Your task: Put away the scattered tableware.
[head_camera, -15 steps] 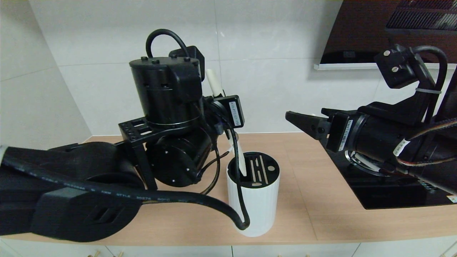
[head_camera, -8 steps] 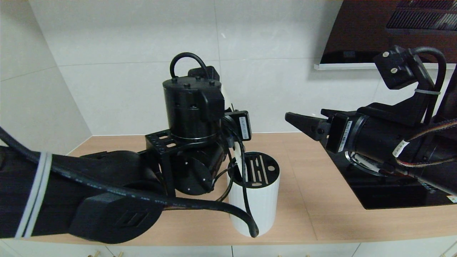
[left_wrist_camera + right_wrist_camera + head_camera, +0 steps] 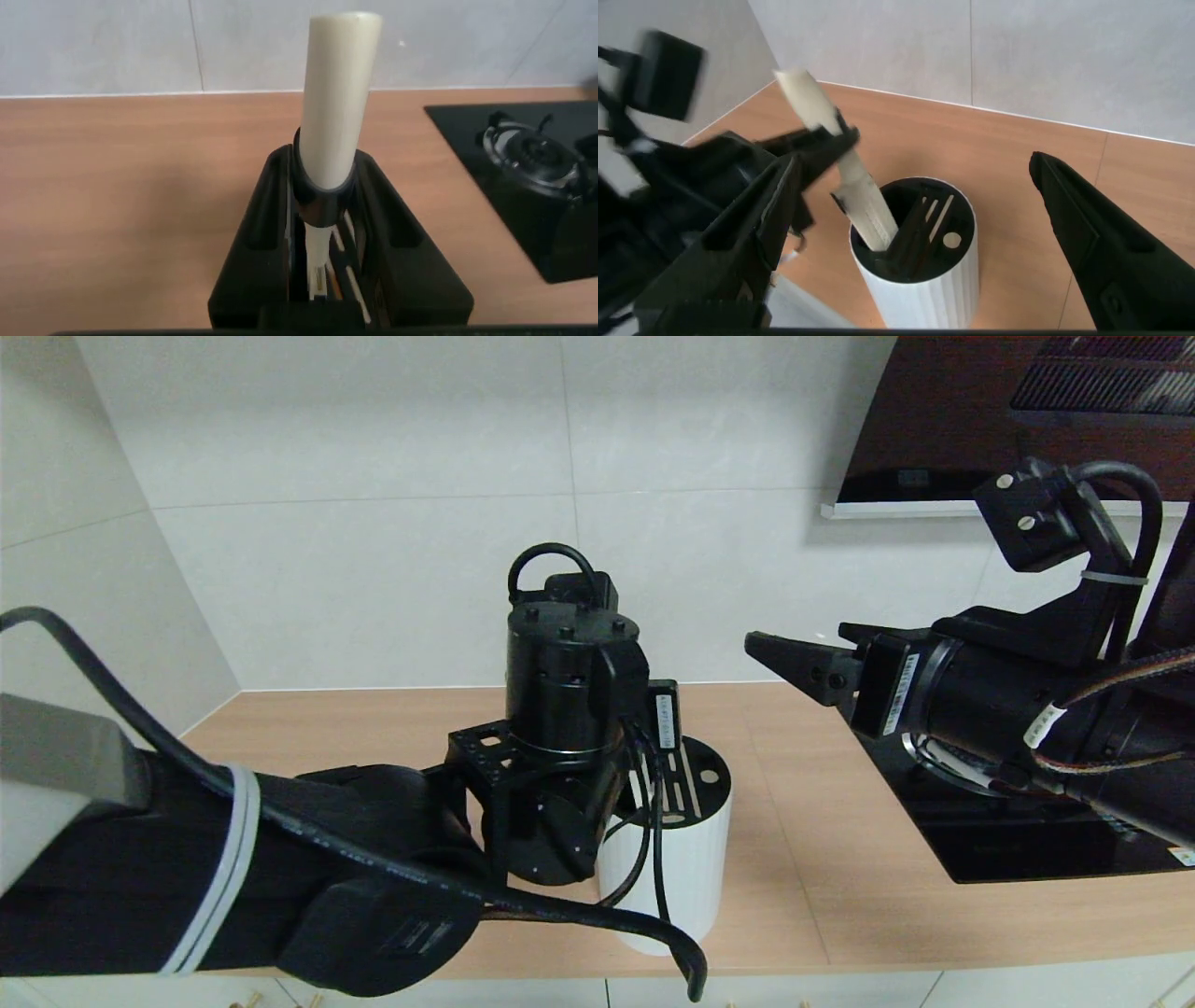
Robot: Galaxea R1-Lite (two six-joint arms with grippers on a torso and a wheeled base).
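Right wrist view: cream round-handled utensil (image 3: 859,196) slants into ribbed white holder (image 3: 924,297).

Left arm (image 3: 560,663) covers the left side of the holder (image 3: 695,859) mid-frame in the head view. Utensil (image 3: 842,168) has its working end down inside the holder, so can't tell what kind it is. Hob (image 3: 551,233) is cut off at the frame edge, and the black thing (image 3: 659,61) near the utensil's handle is too blurred to make out
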